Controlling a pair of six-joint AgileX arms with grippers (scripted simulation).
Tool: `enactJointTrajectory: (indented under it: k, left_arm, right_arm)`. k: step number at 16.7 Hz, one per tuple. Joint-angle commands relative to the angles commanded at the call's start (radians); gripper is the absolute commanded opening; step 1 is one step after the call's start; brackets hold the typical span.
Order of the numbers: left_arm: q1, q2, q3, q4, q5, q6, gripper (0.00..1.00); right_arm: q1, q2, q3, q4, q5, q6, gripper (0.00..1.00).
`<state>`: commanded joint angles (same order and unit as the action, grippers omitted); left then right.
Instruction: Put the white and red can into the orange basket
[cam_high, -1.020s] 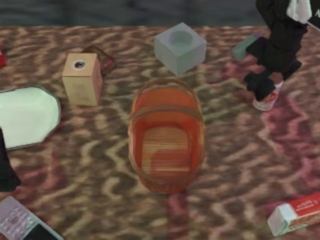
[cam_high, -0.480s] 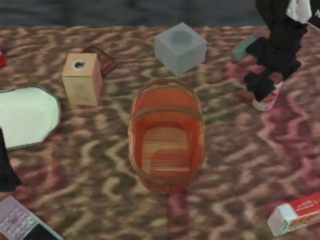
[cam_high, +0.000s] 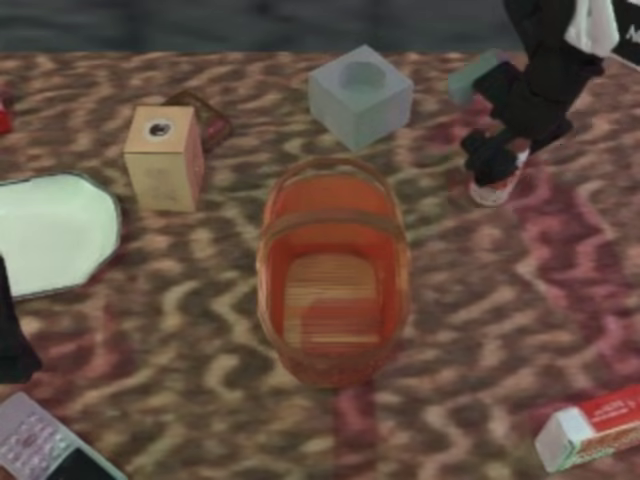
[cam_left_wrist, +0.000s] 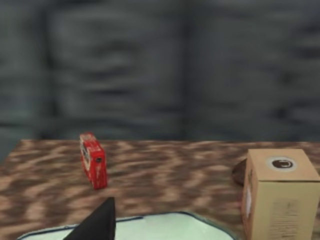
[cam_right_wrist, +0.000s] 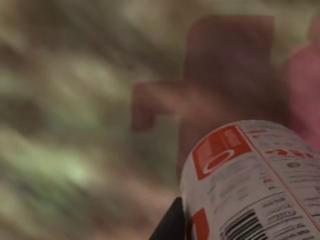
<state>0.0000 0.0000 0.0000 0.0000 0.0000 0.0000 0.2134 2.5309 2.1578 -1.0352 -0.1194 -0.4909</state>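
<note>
1. White and red can (cam_high: 493, 190), top view: it sits under the right gripper (cam_high: 490, 165) in the far right part of the table, with only its lower end showing below the black fingers closed around it. I cannot tell whether it touches the table.
2. Top view, the rest: the orange basket (cam_high: 333, 215) stands at the middle of the table, well apart from the can and to its left. A grey cube box (cam_high: 360, 95) lies beyond the basket. A tan box (cam_high: 163, 157) stands to the left, near a pale green tray (cam_high: 50, 230). A red and white carton (cam_high: 590, 428) lies at the near right corner. The left arm (cam_high: 12, 340) is parked at the left edge.
3. Left wrist view: a dark fingertip (cam_left_wrist: 97, 225) of the left gripper shows above the tray (cam_left_wrist: 150, 227); whether that gripper is wide or narrow cannot be told. The tan box (cam_left_wrist: 280, 195) and a small red box (cam_left_wrist: 93, 160) stand on the table.
4. Right wrist view: the can (cam_right_wrist: 250, 185) fills the near corner, its red label and barcode showing, with a dark finger (cam_right_wrist: 172, 225) pressed against its side.
</note>
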Motion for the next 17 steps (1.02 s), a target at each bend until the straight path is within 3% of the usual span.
enactJointTrajectory:
  k: [4, 13, 17]
  left_arm:
    - [0.0, 0.0, 0.0, 0.0, 0.0, 0.0, 1.0]
    - [0.0, 0.0, 0.0, 0.0, 0.0, 0.0, 1.0]
    - [0.0, 0.0, 0.0, 0.0, 0.0, 0.0, 1.0]
  right_arm:
    - [0.024, -0.071, -0.158, 0.349, -0.178, 0.092, 0.0]
    - [0.088, -0.311, -0.626, 1.349, -0.668, 0.351, 0.0]
    - [0.113, -0.415, -0.815, 1.691, -0.852, 0.45, 0.0]
